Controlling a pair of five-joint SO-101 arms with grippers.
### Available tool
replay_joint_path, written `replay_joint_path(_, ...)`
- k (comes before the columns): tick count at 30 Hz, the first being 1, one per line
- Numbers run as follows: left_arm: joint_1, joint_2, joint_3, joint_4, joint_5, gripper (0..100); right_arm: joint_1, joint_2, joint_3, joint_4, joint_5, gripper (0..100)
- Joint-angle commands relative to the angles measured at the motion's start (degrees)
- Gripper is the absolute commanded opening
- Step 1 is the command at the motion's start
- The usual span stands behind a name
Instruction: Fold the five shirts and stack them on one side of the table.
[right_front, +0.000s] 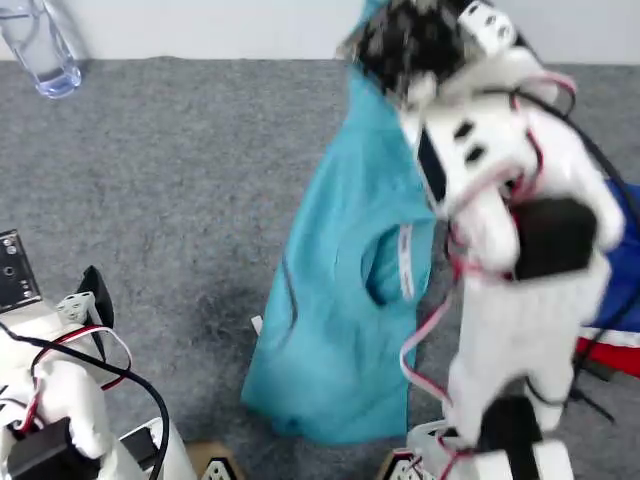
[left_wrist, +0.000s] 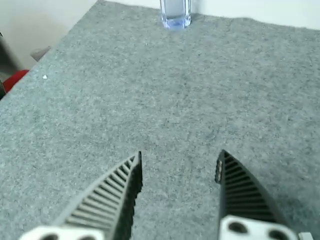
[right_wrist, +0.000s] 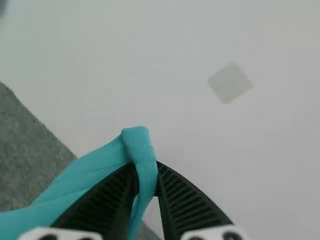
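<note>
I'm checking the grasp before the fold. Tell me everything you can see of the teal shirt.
The teal shirt is soft-looking fabric, unfolded and hanging lengthwise from the right end effector, which is raised above the table and pinches a bunched edge of it. The neck opening, with a white inner band, faces the high camera. The lower end lies crumpled on the grey table, close to that arm's base.

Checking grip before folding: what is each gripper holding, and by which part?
The right gripper pinches the teal shirt by a bunched edge; left gripper is open, holding nothing.
</note>
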Motion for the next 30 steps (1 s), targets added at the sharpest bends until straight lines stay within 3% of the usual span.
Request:
replay_joint_path(1,-0.3,-0.2,-0.2,-1.3,0.3,23,4.6,6.2,-0.4,-4.3,0.4,0.9)
replay_joint_path(5,-0.2,-0.2,-0.2,-1.1,0.3,23,7.6,14.0,-0.4,-9.9,0.4,0.9)
replay_joint_path(8,-0.2,-0.2,-0.2,-1.0,0.3,23,7.5,18.9,-0.4,-8.5,0.2,3.2)
replay_joint_path(12,-0.3,-0.2,-0.2,-1.0,0.2,23,7.5,21.0,-0.6,-1.9,-7.6,24.8)
replay_joint_path(15,-0.3,-0.2,-0.2,-0.9,0.2,23,7.6,18.5,-2.2,3.9,-12.6,31.8)
replay_joint_path(25,-0.1,-0.2,1.3,-0.9,0.2,23,4.0,6.6,-6.2,33.6,-9.9,32.2)
replay_joint_path(30,-0.1,-0.2,2.1,-1.1,0.2,23,4.0,-1.7,3.3,34.8,-9.9,25.8)
